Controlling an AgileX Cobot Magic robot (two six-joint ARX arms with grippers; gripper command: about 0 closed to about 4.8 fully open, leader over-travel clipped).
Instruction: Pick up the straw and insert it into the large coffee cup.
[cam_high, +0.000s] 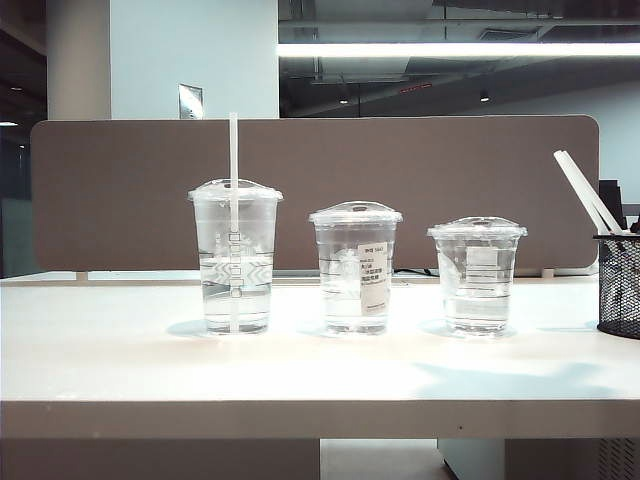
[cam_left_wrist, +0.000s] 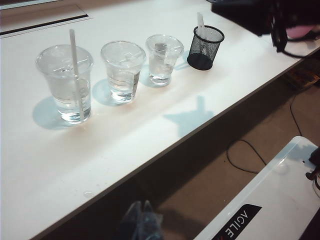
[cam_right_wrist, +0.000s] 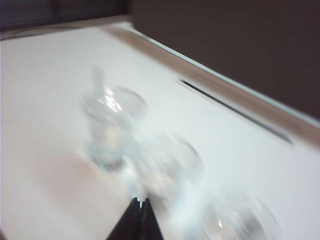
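The straw (cam_high: 234, 200), thin, straight and white, stood upright through the domed lid of the large coffee cup (cam_high: 236, 262) at the left of the exterior frame, its top rising well above the lid. That cup was clear plastic with a faint white printed pattern and water in its lower part. Just to its right stood a medium clear cup (cam_high: 355, 268) with a white label sticker, then a squat clear cup (cam_high: 477, 275), each lidded and apart from its neighbour. At the far right edge a black wire-mesh holder (cam_high: 619, 285) held more white straws. The table (cam_high: 300, 370) was smooth and white, with open surface in front of the cups up to its straight front edge (a brown panel closed off the back).

The left gripper (cam_left_wrist: 142, 220) showed only as a blurred bluish shape at the bottom of the left wrist frame, off the table edge; I cannot tell how its jaws stood. The right gripper (cam_right_wrist: 140, 202) was at the bottom centre of the blurred right wrist frame, above the cups, its dark fingertips pressed together on nothing.
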